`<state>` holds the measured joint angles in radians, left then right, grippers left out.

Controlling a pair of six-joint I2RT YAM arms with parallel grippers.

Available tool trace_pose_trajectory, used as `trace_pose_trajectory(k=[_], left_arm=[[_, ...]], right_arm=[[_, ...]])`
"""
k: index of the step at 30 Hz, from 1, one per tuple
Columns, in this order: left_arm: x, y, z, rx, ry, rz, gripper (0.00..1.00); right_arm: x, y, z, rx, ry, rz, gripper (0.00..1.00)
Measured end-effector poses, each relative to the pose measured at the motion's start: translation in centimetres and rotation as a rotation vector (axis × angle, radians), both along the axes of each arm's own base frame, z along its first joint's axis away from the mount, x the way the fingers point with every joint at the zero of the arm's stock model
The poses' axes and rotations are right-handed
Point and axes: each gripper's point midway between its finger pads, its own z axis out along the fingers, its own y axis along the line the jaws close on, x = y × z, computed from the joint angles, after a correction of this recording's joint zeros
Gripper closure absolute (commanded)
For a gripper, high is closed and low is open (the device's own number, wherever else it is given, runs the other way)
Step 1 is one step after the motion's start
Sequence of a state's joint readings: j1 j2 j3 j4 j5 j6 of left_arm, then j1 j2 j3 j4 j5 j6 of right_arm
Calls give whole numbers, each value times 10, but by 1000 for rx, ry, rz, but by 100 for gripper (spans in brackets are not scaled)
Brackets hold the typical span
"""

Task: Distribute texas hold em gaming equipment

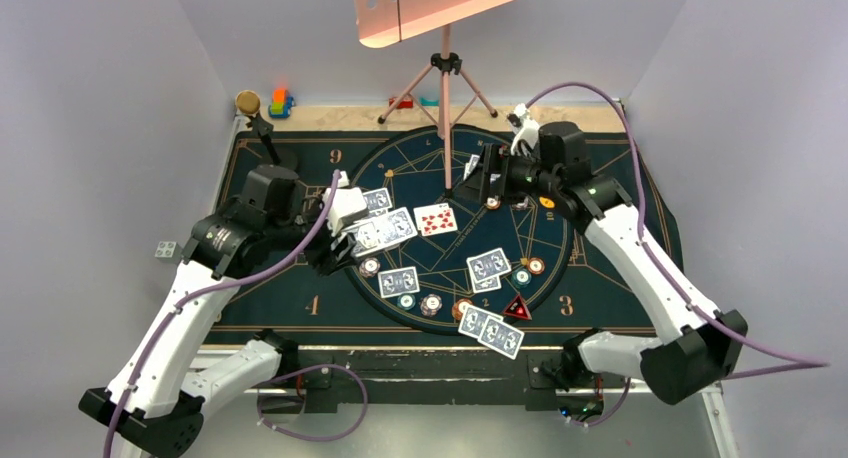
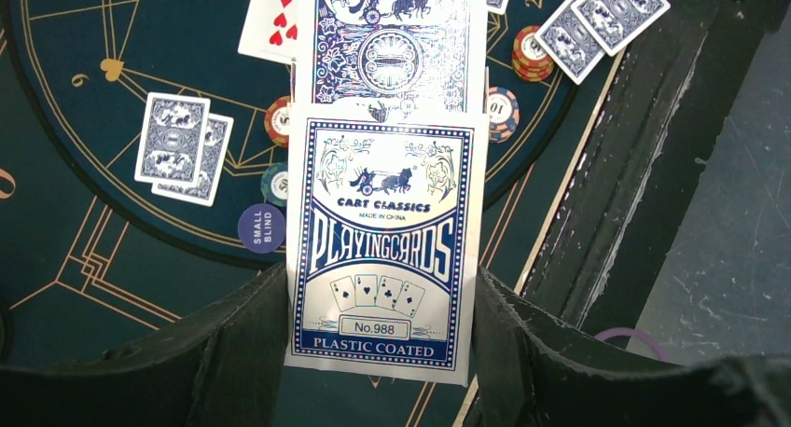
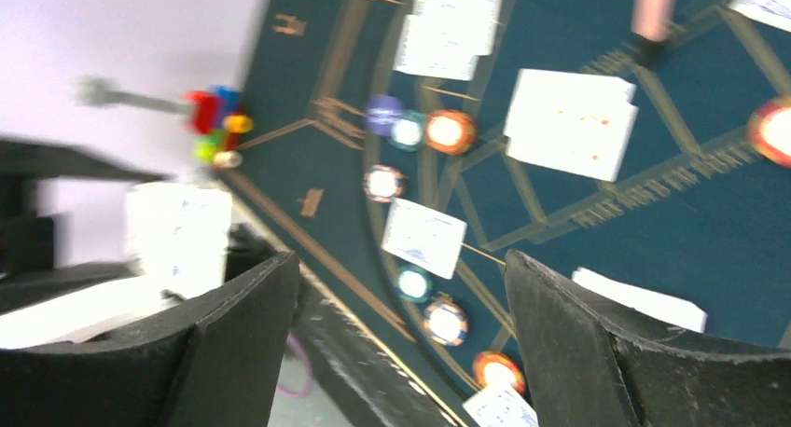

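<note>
squarely between clamped left gripper (image 2: 378, 301) jaws, card pack (image 2: 382, 194); right gripper (image 3: 401, 273) wide, empty.

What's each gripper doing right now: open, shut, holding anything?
Left gripper: shut on the blue-and-white cardboard playing-card box.
Right gripper: open, nothing between its fingers.

My table (image 1: 330, 111) has a dark mat (image 1: 620, 268) on it. On the mat lie blue cards (image 1: 489, 266), one red-spotted card (image 1: 436, 219) face up, round chips (image 1: 431, 304) and a red triangle (image 1: 517, 308). Toy blocks (image 1: 280, 104) sit at the far edge.
</note>
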<state>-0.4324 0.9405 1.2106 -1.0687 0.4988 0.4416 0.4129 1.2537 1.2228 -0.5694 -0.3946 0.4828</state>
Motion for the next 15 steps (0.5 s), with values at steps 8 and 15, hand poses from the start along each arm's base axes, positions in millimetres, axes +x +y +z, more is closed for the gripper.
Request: trace_pose_trajectory(k=[8,15], left_arm=[[5,-6,2,-26,-5,0,100],[10,-9,1,-33,2,-1,100]], right_arm=[[-32,76,28,214,34,305,9],[-51,115,12,207,108,431,6]])
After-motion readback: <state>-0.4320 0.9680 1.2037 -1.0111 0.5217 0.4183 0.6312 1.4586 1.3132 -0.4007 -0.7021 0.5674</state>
